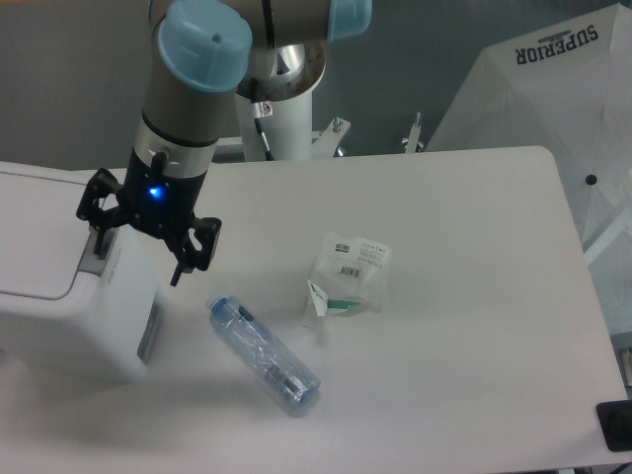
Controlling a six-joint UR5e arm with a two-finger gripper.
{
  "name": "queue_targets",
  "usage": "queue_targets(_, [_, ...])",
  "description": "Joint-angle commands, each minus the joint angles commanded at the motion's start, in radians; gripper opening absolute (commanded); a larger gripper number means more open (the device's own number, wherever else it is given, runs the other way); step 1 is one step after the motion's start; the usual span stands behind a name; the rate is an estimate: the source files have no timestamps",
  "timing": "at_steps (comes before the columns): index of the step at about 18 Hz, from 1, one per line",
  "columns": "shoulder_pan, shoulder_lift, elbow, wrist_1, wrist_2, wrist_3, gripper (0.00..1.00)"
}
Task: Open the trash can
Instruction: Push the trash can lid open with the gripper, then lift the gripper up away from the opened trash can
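The trash can (59, 296) is a large white boxy bin at the left edge of the table, its flat lid down. A grey push tab (91, 259) sits at the lid's right edge. My gripper (138, 259) hangs over the bin's right side with its black fingers spread wide. The left finger (100, 240) is at the grey tab, touching or just above it. The right finger (181, 269) hangs beyond the bin's right wall, over the table. The gripper is open and holds nothing.
A clear plastic bottle (263, 356) with a blue cap lies on the table right of the bin. A small plastic packet (349, 275) lies further right. A white umbrella-like fabric (553, 109) stands off the table's right side. The arm's base post (286, 118) is behind the table.
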Motion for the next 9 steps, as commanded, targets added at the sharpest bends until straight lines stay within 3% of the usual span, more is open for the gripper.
queue_targets(9, [0.000,-0.008,0.002,0.002,0.002,0.002,1.00])
